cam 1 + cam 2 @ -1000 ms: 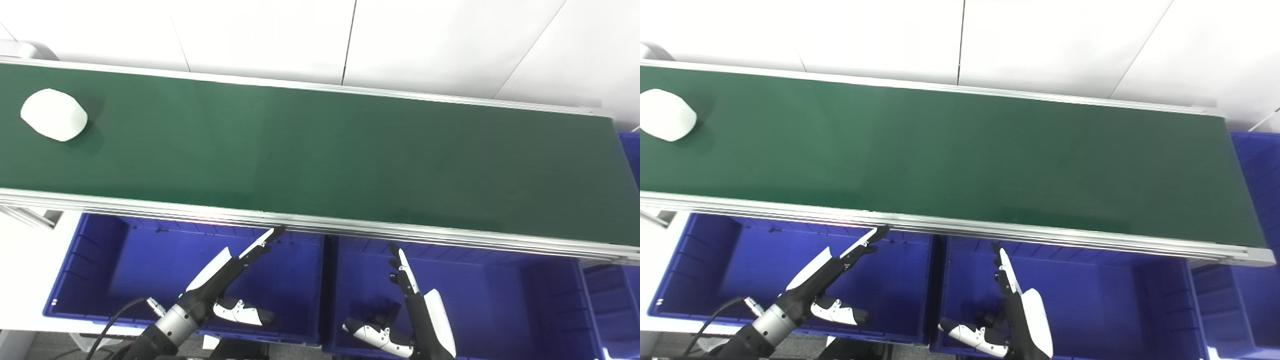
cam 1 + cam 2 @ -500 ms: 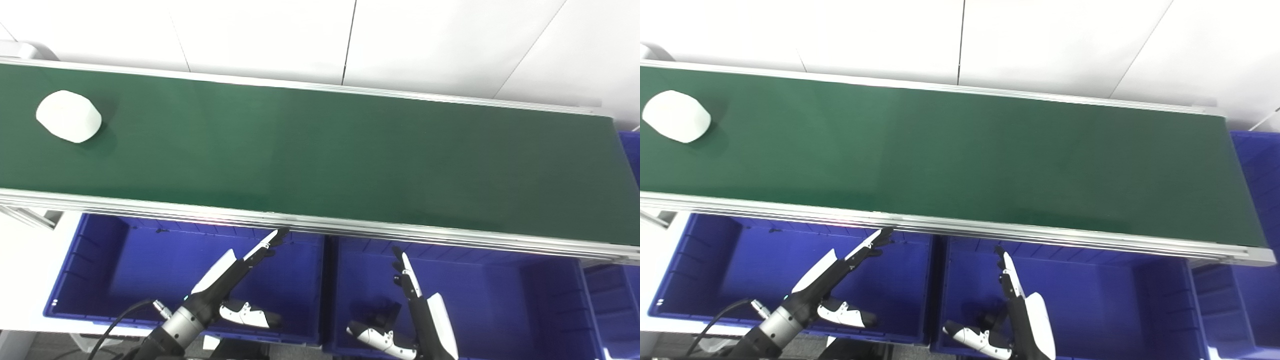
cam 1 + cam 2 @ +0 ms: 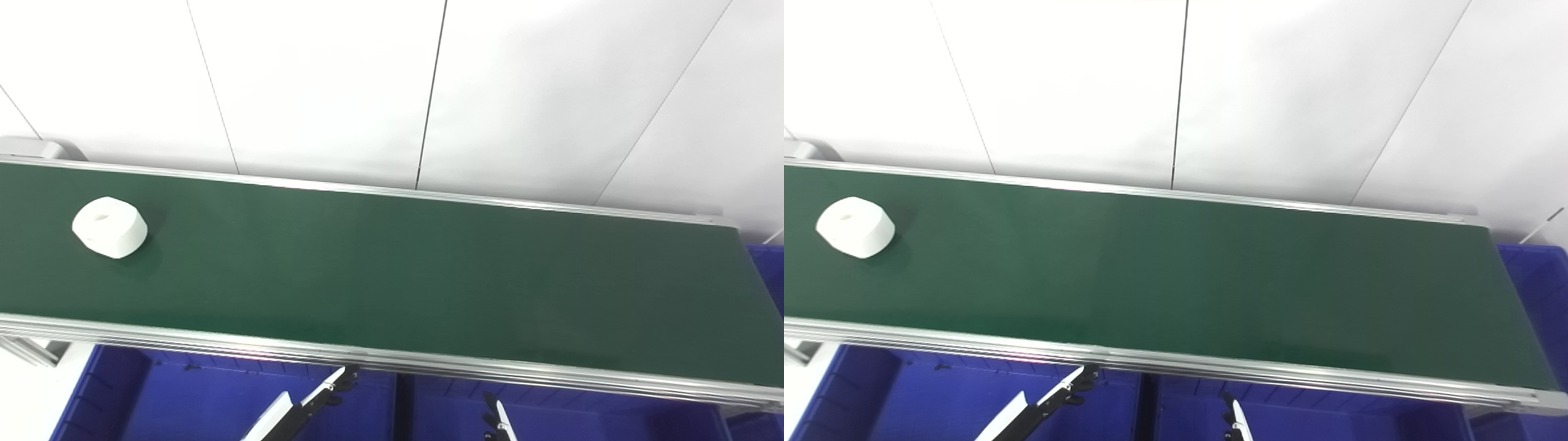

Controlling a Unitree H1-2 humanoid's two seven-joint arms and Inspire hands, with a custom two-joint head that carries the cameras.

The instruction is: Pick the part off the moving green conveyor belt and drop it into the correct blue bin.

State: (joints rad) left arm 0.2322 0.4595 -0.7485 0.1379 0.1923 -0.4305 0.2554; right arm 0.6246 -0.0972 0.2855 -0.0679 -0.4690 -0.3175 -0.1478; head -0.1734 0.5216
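While the white part [image 3: 110, 226] rides the green belt [image 3: 392, 275] at nine o'clock, both hands hang at six o'clock over the blue bins [image 3: 184, 404]. Only fingertips show — left hand [image 3: 306, 410], right hand [image 3: 497, 422] — but both hands are open.

White wall [image 3: 331, 86] fills upper half of view, behind far side of everything else. Thin dark seams [image 3: 430, 92] divide it into panels, some vertical, some slanting. Grey rounded housing [image 3: 33, 149] at far left, against wall. Patch of white tabletop [image 3: 24, 398] at lower left corner.
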